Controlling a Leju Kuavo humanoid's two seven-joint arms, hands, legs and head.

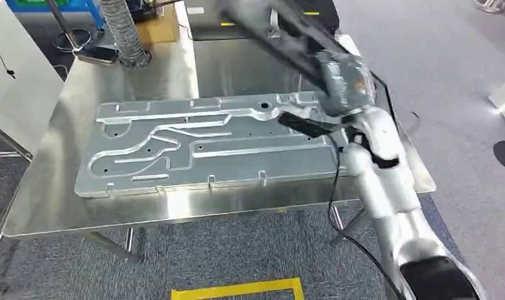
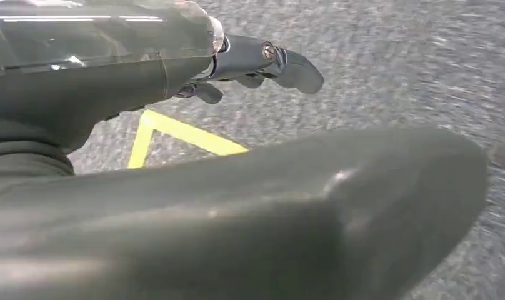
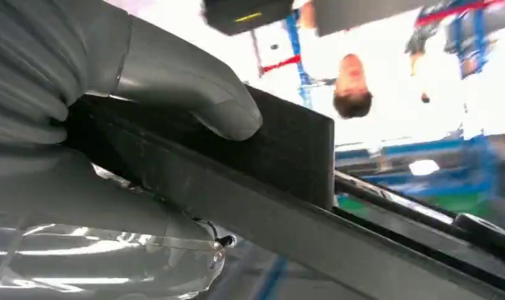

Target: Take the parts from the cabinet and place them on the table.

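My right hand [image 1: 344,81] is raised over the right end of the steel table [image 1: 237,206] and grips a long black bar-shaped part [image 1: 281,31]. The part runs up and to the left from the hand and is motion-blurred. In the right wrist view the thumb [image 3: 175,81] presses on the flat black part [image 3: 281,156]. A large grooved aluminium plate [image 1: 200,147] lies flat on the table, below and left of the hand. My left hand [image 2: 256,62] hangs over the grey floor, its fingers loosely apart and holding nothing.
A ribbed grey hose [image 1: 122,31] and a cardboard box [image 1: 162,25] stand at the table's far side. Yellow floor tape [image 1: 237,289] lies in front of the table. A person [image 3: 350,87] is in the background of the right wrist view.
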